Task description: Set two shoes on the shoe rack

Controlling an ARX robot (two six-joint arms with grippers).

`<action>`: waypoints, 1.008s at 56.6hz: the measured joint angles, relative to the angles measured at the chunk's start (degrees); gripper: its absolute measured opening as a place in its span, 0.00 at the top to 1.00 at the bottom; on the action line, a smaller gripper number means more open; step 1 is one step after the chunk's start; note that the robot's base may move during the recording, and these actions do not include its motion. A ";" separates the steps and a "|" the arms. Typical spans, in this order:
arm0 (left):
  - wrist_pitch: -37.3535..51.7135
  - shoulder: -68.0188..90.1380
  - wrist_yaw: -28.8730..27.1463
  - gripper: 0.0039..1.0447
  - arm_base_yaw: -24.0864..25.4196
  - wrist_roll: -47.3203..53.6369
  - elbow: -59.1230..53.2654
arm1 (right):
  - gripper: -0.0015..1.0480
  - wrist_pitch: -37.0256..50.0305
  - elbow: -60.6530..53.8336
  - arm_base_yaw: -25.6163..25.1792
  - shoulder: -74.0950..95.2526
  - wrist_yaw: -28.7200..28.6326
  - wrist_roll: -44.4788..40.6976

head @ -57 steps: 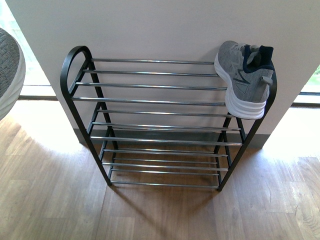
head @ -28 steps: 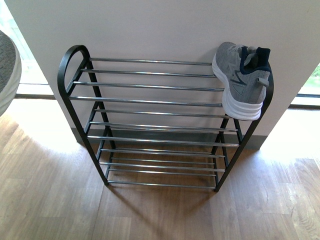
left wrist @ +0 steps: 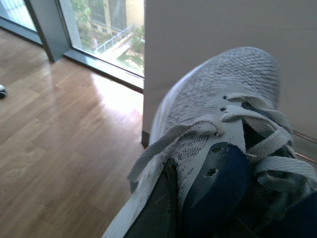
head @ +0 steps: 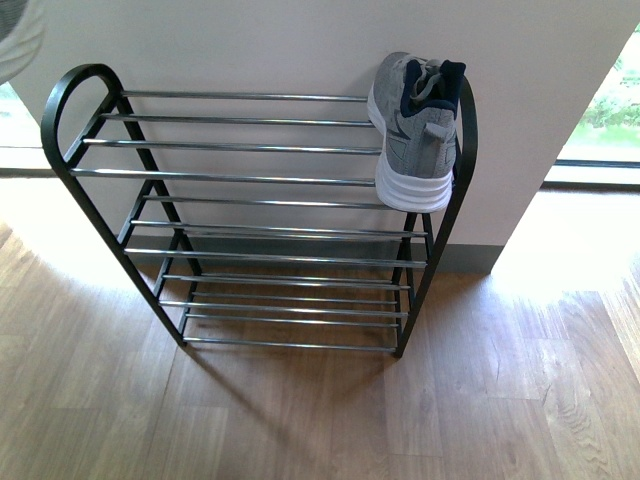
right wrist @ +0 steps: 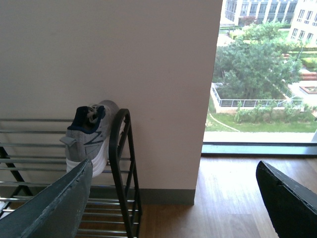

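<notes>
On the top tier of the rack (head: 60, 100), at its right end, one racked sneaker (head: 415, 140) sits toe to the wall (head: 250, 40) with its heel poking out past the front rod, close by the black end loop. The held sneaker (left wrist: 218, 99) is up in the left gripper (left wrist: 181, 203), which is clamped on the side near the collar, one finger outside and one in the opening as far as I can tell. The front view only catches a sliver of it, top left. The right gripper (right wrist: 173, 171) hangs off to the right of the rack, fingers wide apart, nothing in them.

What I'd worry about:
- That grip is on soft knit at one side, so the shoe could swivel or sag on the way down and land crooked.
- The rods are thin with gaps, so a toe or heel could drop between them.
- Knock the frame and the racked sneaker, already overhanging, may tip off the front.
- Push too deep and the toe jams against the wall.

Around it there's wood floor (head: 300, 420) and a big window (right wrist: 262, 74) on the right. In the way: the left end loop rises above the rods, so coming in from that side means going over it. The rods left of the racked sneaker look free.
</notes>
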 joint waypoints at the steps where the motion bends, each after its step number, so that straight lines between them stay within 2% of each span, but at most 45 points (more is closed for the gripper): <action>1: 0.28 3.63 1.25 0.99 0.28 -0.22 2.21 | 0.09 0.00 0.00 0.00 0.00 -0.02 0.00; 8: 0.94 23.50 6.78 0.99 1.07 -1.22 14.27 | 0.09 0.00 0.00 -0.02 0.00 -0.15 0.00; 19: -2.05 41.68 11.67 0.99 -1.46 -2.03 29.51 | 0.09 0.00 0.00 -0.02 0.00 -0.15 0.00; 29: -6.10 55.25 13.27 0.99 -6.40 -1.36 46.31 | 0.09 0.00 0.00 -0.02 0.00 -0.15 0.00; 42: -9.01 69.18 13.94 0.99 -9.66 -2.34 62.82 | 0.09 0.00 0.00 -0.02 0.00 -0.15 0.00; 49: -11.98 73.94 14.03 0.99 -9.90 -4.11 69.59 | 0.09 0.00 0.00 -0.02 0.00 -0.15 0.00; 57: -13.86 76.24 15.56 0.99 -10.64 -9.31 72.41 | 0.09 0.00 0.00 -0.02 0.00 -0.15 0.00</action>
